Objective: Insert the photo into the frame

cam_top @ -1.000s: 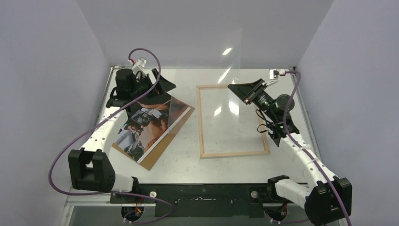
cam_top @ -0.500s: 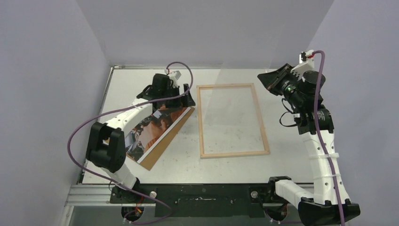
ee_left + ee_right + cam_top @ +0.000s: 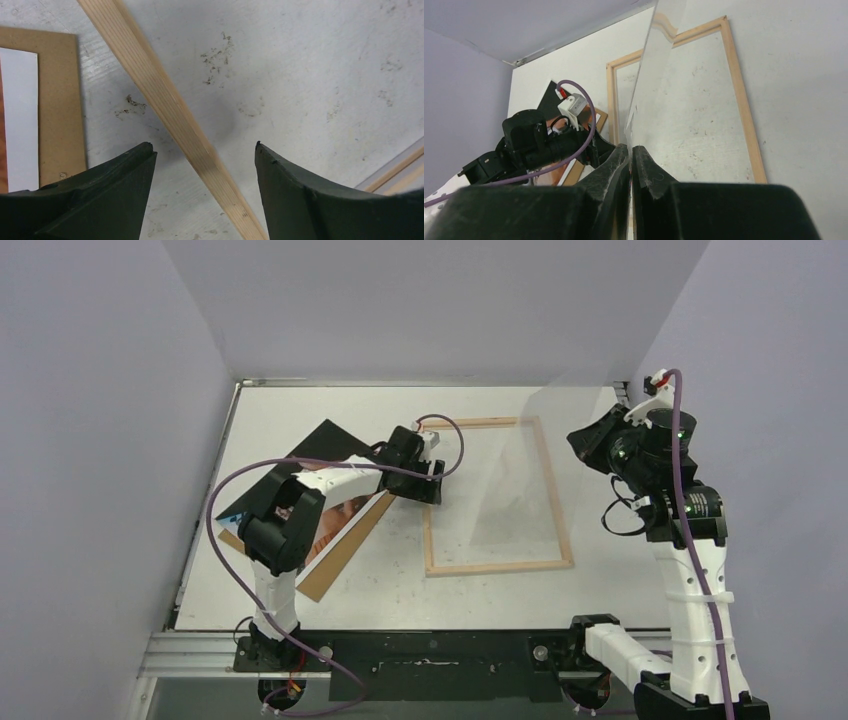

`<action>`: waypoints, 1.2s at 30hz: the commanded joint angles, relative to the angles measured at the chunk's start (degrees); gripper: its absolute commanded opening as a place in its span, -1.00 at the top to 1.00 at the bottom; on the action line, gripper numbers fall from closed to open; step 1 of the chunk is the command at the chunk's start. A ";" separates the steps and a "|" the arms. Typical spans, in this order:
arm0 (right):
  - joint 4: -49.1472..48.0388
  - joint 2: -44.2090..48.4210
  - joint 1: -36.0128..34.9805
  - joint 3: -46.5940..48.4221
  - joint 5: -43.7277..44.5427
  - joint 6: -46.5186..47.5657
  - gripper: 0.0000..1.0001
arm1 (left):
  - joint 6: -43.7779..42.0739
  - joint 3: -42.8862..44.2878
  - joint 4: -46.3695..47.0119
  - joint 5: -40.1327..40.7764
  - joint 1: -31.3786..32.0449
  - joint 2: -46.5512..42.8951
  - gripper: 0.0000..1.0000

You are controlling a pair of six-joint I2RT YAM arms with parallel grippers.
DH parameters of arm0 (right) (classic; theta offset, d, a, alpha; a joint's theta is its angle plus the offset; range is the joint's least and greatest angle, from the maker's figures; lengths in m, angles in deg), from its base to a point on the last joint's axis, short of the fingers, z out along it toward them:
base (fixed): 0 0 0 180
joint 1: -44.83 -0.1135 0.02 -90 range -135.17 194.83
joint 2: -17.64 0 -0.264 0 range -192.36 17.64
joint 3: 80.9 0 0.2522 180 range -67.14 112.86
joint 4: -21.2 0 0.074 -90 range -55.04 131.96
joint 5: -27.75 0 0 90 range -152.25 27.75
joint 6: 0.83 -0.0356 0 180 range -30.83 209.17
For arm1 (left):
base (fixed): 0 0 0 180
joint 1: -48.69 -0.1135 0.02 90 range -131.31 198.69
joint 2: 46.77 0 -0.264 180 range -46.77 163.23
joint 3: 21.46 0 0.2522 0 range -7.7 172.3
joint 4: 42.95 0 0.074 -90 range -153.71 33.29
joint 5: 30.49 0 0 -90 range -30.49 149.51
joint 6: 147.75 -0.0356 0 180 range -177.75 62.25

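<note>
Photo: your left arm point(image 3: 330, 472) is hiding most of the dark, white-bordered glossy print point(image 3: 338, 518).
Backing: brown fibreboard panel point(image 3: 56, 100), cut off at the wrist view's left edge.
Pane: clear rigid sheet point(image 3: 649, 75) runs off the top; lower edge buried inside the right gripper point(image 3: 631, 147).

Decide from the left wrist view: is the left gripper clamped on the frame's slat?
No: the left gripper is open, its fingers standing apart on either side of the frame, with bare table showing between.
</note>
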 commanded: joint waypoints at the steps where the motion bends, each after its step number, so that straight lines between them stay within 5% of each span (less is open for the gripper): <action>1: -0.19 0.56 0.39 3.62 1.67 1.39 0.89 | -2.90 3.02 1.06 4.53 0.94 1.64 -0.36; 12: -4.38 0.15 0.39 0.38 -3.48 -1.36 0.89 | -9.68 -1.68 -0.62 8.84 0.27 2.01 0.01; 36: -13.98 0.28 0.31 -9.55 -13.10 -5.86 0.89 | -22.89 -3.80 -8.55 13.56 -10.71 -1.78 0.03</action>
